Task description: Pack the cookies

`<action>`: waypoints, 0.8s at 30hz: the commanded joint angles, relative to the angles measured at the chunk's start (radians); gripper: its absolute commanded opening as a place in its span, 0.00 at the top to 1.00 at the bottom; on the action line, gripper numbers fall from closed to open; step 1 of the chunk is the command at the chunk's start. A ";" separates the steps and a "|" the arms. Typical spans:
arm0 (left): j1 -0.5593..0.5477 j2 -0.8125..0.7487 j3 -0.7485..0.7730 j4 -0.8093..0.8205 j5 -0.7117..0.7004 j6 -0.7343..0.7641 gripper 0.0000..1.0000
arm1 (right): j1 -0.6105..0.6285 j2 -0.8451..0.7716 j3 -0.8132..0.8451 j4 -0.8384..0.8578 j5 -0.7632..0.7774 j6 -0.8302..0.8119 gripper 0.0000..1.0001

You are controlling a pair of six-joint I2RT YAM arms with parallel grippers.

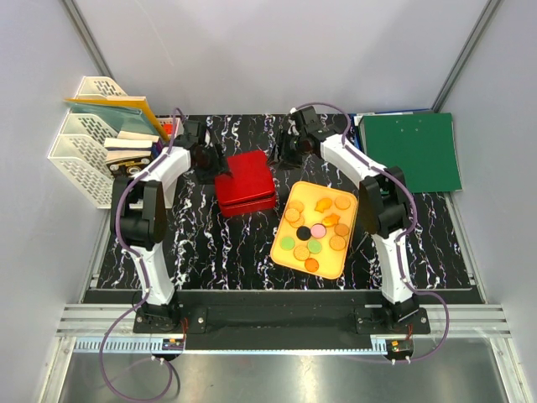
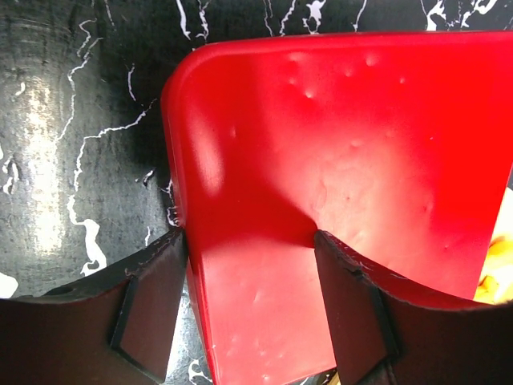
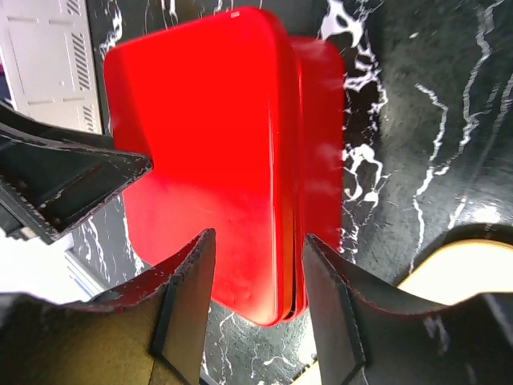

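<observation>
Red box (image 1: 246,182), lid (image 3: 200,144) askew, on tabletop (image 1: 210,252): left fingers (image 2: 152,313) and right fingers (image 3: 188,297) spread, empty, astride opposite lid edges; lid probably best pinched evenly and lifted level; cookies (image 1: 316,228) on yellow tray (image 1: 334,266) just right of the box.

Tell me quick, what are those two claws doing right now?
Left gripper: open, over the red box, holding nothing.
Right gripper: open, holding nothing.

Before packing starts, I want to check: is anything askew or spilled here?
The red lid sits shifted on its red base, not flush; a strip of base shows along one side. The cookies all lie on the yellow tray, none spilled.
</observation>
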 commanded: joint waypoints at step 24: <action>-0.025 -0.190 0.039 -0.012 -0.059 -0.018 0.25 | 0.001 0.000 -0.200 0.066 -0.030 -0.041 0.67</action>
